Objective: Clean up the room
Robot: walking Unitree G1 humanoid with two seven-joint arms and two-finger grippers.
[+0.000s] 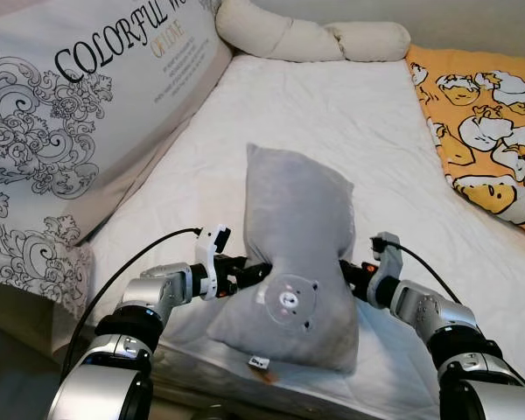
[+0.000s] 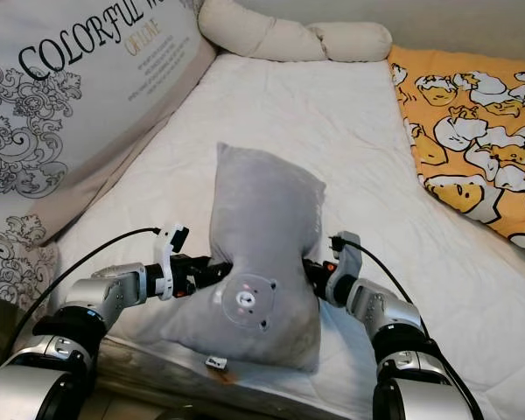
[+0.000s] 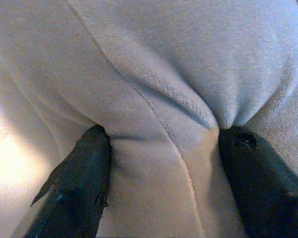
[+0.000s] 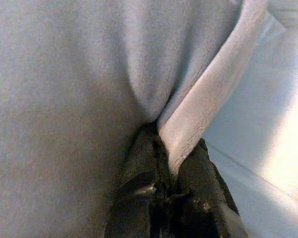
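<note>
While we hold the soft grey plush pillow with a bear face point(image 1: 293, 262) roughly flat over the white quilted mattress point(image 1: 332, 114), our left gripper point(image 3: 159, 153) pinches a wide fold and our right gripper point(image 4: 169, 173) clamps its edge seam; we should move both together, evenly; no containers visible

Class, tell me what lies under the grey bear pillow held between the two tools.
Under the grey pillow lies the white quilted mattress, visible around it. The patch directly beneath is covered.
</note>
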